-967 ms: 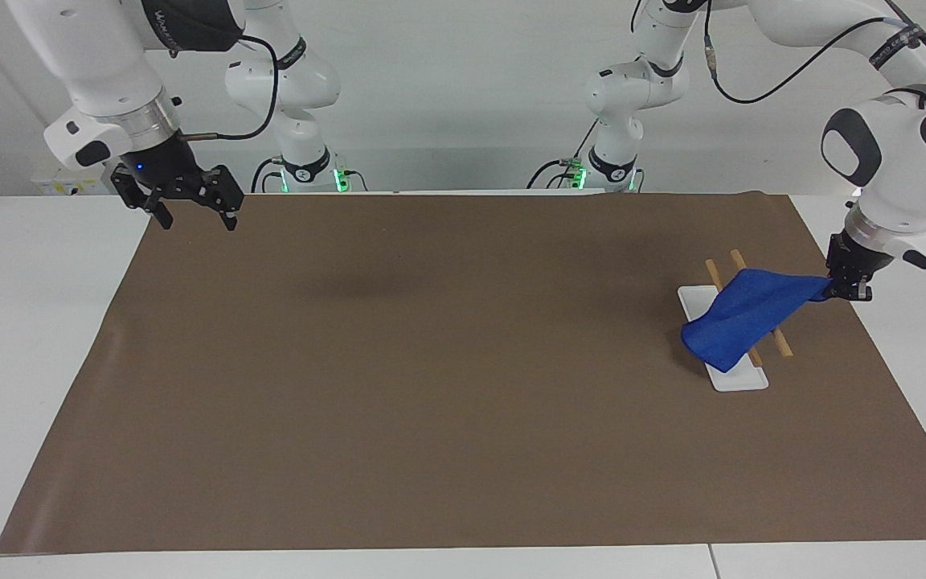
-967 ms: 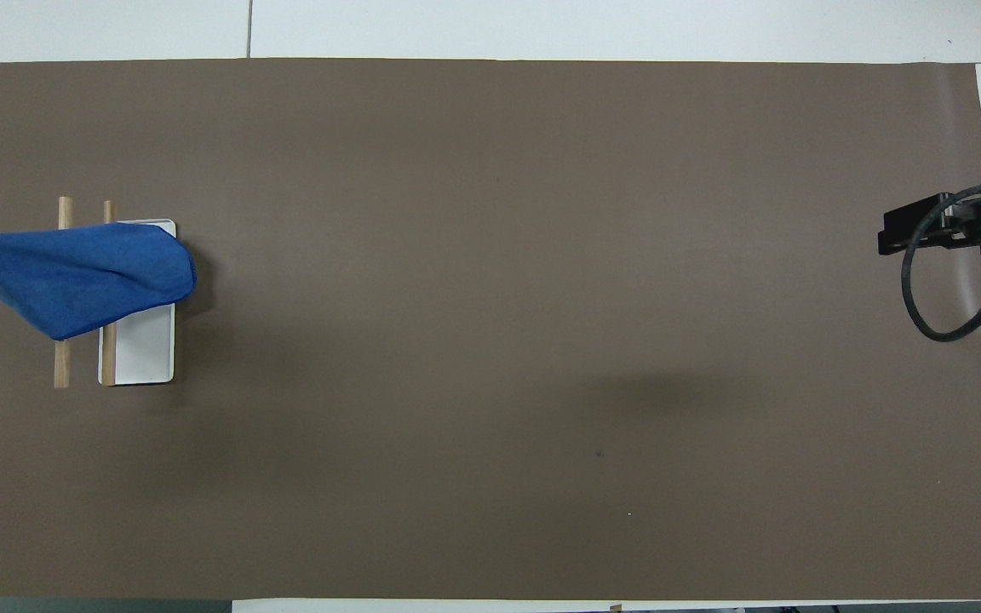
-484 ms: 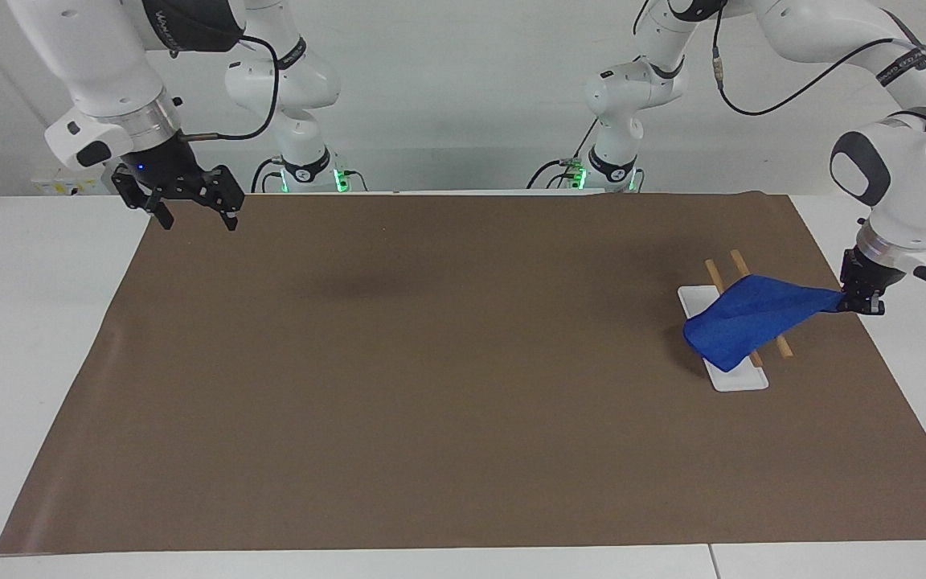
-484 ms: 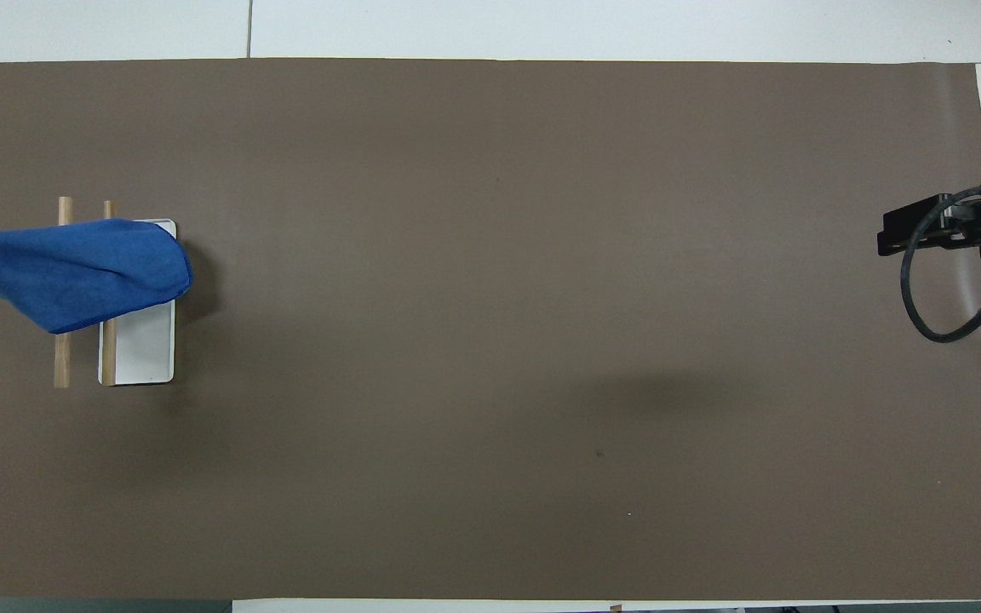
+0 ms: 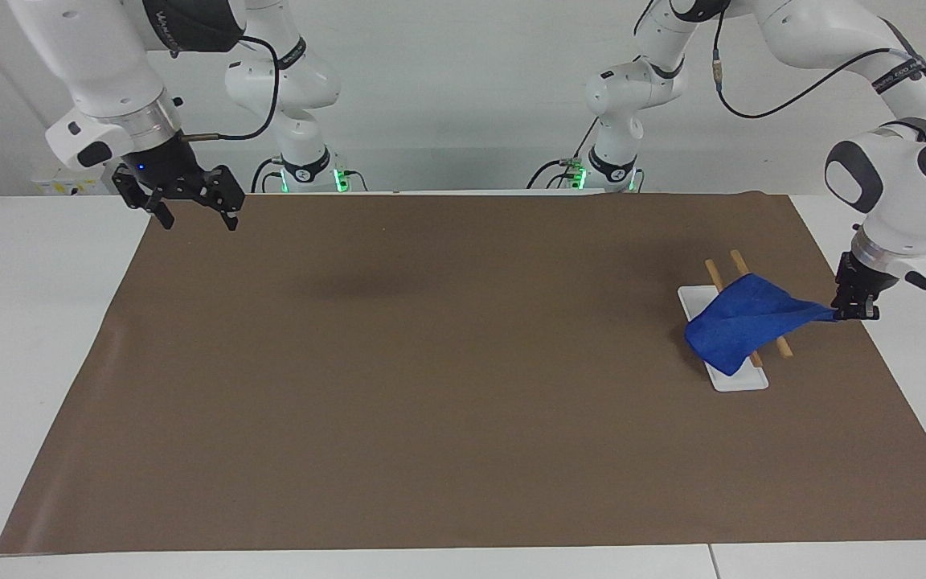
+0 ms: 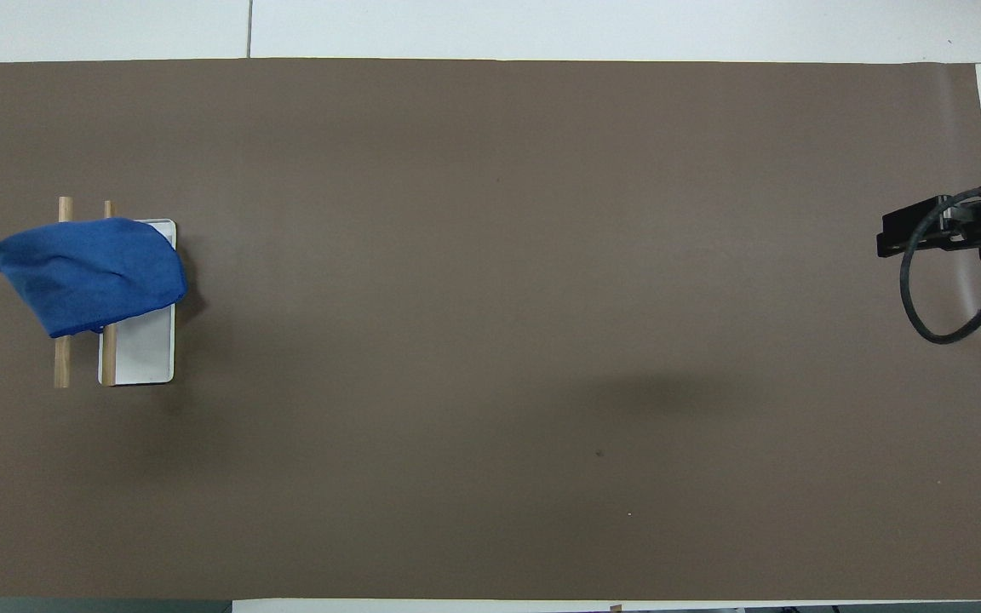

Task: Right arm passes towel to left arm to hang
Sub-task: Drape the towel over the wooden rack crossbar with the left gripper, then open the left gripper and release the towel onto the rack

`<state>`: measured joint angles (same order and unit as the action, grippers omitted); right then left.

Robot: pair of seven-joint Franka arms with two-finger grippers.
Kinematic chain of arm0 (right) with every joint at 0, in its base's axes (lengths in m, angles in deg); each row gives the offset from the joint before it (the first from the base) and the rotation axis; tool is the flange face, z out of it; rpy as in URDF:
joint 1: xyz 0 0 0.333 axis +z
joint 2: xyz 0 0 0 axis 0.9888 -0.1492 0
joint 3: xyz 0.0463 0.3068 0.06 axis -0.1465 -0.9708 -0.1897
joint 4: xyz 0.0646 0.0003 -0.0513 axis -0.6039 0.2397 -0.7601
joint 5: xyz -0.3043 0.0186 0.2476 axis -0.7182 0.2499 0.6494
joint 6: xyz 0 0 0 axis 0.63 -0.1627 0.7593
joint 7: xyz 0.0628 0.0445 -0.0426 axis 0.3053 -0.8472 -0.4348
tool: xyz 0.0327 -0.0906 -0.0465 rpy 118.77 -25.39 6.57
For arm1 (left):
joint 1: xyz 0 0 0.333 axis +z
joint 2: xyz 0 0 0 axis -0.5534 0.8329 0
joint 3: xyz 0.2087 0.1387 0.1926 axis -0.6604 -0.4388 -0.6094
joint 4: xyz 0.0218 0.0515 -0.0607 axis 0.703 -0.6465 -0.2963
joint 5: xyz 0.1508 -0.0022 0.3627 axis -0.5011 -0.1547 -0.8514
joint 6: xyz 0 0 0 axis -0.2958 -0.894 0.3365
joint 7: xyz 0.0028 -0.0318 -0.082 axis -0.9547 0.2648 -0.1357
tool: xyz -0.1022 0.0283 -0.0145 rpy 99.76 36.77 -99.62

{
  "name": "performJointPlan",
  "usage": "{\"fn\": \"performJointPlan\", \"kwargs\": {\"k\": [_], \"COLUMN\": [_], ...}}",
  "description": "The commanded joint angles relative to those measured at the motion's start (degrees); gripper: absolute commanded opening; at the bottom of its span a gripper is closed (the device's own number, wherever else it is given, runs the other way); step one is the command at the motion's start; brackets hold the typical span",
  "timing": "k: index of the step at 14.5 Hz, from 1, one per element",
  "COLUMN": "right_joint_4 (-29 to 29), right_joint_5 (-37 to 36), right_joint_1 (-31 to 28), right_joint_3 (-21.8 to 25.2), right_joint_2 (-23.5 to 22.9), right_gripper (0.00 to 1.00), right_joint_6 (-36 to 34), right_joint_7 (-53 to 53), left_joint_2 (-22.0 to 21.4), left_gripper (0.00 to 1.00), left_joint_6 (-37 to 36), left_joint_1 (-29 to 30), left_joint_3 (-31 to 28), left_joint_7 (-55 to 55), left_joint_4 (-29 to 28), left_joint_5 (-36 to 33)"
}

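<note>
Towel is draped across the rack, its tip pointed at left gripper. That gripper is opening to let it go. Right gripper is parked spread wide, well apart.

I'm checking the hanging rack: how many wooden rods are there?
2. One rod lies toward the left arm's end of the table; the other rod lies beside it, along the edge of the white tray. The towel drapes over both middles.

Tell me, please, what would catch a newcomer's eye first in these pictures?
The bright blue towel draped over the two-rod wooden rack at the left arm's end stands out against the brown mat. The left gripper is at its corner; the right gripper waits open over the mat's edge.
</note>
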<state>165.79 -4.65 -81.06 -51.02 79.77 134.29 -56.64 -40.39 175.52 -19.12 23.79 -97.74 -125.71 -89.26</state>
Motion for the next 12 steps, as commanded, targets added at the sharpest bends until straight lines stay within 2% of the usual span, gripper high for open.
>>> {"fn": "performJointPlan", "kwargs": {"k": [1,5,12], "right_joint_4": [1.7,1.7,1.7], "right_joint_5": [-0.7,-0.7,-0.7], "right_joint_1": [-0.4,-0.4,-0.4], "right_joint_3": [-0.4,-0.4,-0.4], "right_joint_2": [1.4,1.4,1.4], "right_gripper": [1.0,1.0,1.0], "right_joint_6": [0.9,0.7,0.8], "right_joint_7": [-0.6,-0.6,-0.6], "left_joint_2": [-0.6,-1.7,-5.8], "left_gripper": [1.0,1.0,1.0], "left_joint_6": [2.4,3.7,2.2], "left_joint_1": [-0.5,-3.9,-8.1], "left_joint_3": [0.4,0.7,2.9], "left_joint_7": [0.7,3.9,29.9], "left_joint_4": [-0.4,0.9,0.6], "left_joint_5": [-1.1,-1.1,2.8]}}
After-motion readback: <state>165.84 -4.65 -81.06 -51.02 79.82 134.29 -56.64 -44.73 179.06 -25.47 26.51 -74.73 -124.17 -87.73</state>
